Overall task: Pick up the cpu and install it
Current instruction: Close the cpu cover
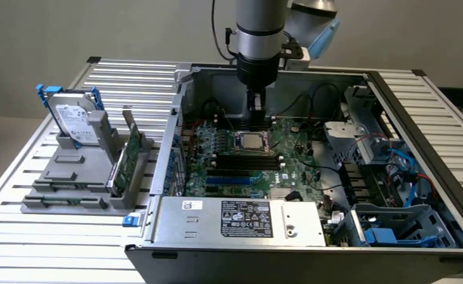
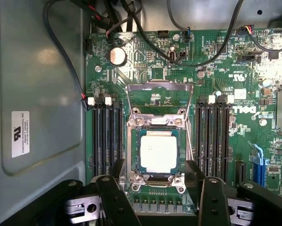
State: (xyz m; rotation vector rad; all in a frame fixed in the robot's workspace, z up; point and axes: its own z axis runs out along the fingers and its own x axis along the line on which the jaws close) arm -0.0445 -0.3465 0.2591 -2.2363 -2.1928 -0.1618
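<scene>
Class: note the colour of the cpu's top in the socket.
The cpu top is silvery-grey; wrist view shows it best.

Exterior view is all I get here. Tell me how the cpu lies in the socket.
Observer: The cpu lies flat in the socket, metal top up, square with its frame.
Operator: Report the fingers.
Observer: The gripper is open; its fingers stand apart, flanking one edge of the socket, with nothing held.
Operator: Check the retention frame.
Observer: The retention frame is swung open, clear of the cpu.
</scene>
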